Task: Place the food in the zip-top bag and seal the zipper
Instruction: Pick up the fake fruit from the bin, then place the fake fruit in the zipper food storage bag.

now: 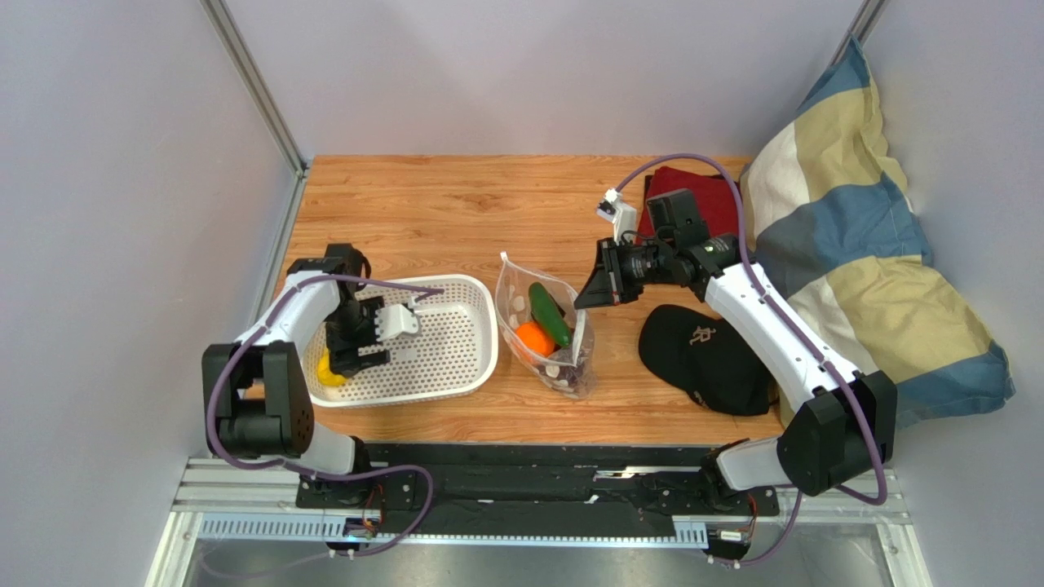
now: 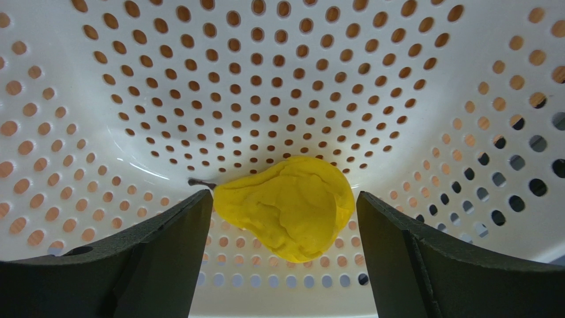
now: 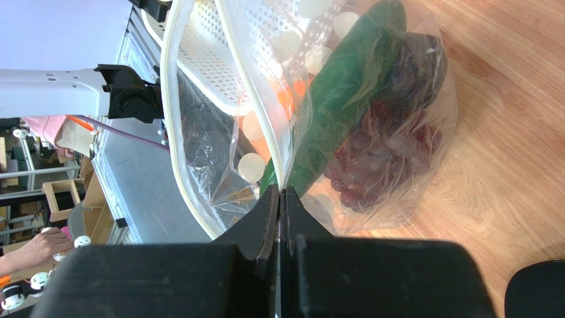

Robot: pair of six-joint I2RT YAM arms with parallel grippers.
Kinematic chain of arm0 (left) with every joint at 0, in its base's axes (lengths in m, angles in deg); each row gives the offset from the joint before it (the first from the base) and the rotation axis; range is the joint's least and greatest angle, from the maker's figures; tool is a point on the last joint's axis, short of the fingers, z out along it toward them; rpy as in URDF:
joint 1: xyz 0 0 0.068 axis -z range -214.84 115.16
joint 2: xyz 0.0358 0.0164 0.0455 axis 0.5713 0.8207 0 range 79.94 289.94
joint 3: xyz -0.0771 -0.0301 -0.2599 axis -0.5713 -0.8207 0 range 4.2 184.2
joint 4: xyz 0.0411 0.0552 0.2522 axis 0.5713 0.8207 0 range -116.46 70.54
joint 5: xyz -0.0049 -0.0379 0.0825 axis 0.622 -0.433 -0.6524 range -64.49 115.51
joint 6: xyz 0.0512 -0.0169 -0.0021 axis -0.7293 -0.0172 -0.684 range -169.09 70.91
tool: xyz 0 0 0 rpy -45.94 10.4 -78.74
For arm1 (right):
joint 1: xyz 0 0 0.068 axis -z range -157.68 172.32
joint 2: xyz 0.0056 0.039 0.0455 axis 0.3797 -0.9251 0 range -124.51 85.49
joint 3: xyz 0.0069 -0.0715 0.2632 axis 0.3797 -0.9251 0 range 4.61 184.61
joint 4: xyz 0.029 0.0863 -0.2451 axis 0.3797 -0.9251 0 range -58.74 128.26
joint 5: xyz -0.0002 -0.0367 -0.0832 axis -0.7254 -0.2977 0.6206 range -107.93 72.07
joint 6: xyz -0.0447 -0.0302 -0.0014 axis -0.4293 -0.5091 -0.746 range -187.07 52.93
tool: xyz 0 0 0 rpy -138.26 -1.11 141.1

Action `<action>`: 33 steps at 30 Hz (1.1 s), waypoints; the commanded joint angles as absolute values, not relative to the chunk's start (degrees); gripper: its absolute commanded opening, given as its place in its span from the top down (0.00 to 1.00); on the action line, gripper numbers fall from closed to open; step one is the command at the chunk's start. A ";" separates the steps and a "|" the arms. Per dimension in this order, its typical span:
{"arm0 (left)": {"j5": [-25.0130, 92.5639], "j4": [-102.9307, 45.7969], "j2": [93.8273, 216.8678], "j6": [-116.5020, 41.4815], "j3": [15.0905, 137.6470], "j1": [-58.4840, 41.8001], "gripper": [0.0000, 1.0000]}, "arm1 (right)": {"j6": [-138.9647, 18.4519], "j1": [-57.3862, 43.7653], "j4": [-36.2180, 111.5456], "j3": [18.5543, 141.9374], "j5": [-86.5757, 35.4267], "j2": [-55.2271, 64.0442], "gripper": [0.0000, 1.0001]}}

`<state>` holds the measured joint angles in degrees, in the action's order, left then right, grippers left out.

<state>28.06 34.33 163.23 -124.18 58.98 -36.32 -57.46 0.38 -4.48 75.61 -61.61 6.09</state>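
**One fruit left to bag, zipper not yet sealed**

From above, I'm looking at the zip-top bag [image 1: 548, 333] lying on the wooden surface [image 1: 429, 208], just beside the white basket [image 1: 484, 355]. It is already carrying the orange [image 1: 533, 339], the cucumber [image 1: 549, 314] and the grapes [image 1: 567, 373]. The right gripper [image 1: 597, 291] is reaching in at the bag's far side. The left gripper [image 1: 347, 357] is hanging low inside the basket, over the pear [image 1: 331, 371]. That pear is the only food I can see lying outside the bag.

The left wrist view is showing the pear [image 2: 285, 209] sitting on the perforated basket [image 2: 265, 79] floor. The left gripper's [image 2: 285, 222] fingers [image 2: 166, 245] are standing wide, one on each side of it and very close. I can't tell whether they are touching it yet, so I'm not counting it as picked up.

The right wrist view is showing the right gripper [image 3: 281, 195] with its fingers pressed together, pinching the edge of the bag [image 3: 431, 106] at its mouth. The zipper [image 3: 255, 112] strips are bowing well apart, so the mouth is gaping open. Through the plastic the cucumber [image 3: 345, 86], the grapes [image 3: 391, 152] and a patch of the orange [image 3: 292, 99] are showing.

By my reckoning most of the loading is done. What is remaining is lifting the pear, dropping it in, and pressing the zipper shut along its whole length.
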 commanded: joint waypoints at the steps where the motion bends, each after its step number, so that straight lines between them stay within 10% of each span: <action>1: 21.92 31.28 166.68 -125.82 58.25 -36.34 0.14 | -58.63 0.61 -4.19 77.12 -61.61 7.71 1.00; 9: 17.51 29.61 171.17 -125.12 58.25 -35.72 0.33 | -58.63 0.61 -4.28 78.00 -61.97 6.21 1.00; 17: 38.75 45.50 167.57 -118.53 79.55 -30.63 0.97 | -60.12 0.61 -5.68 79.14 -61.35 5.33 1.00; 24: 67.92 50.54 166.25 -103.34 106.40 -19.47 1.00 | -62.06 0.69 -7.71 81.60 -61.53 3.66 1.00; 33: 68.94 37.44 167.56 -92.60 107.65 -0.22 1.00 | -62.50 0.61 -8.06 82.92 -62.67 2.70 1.00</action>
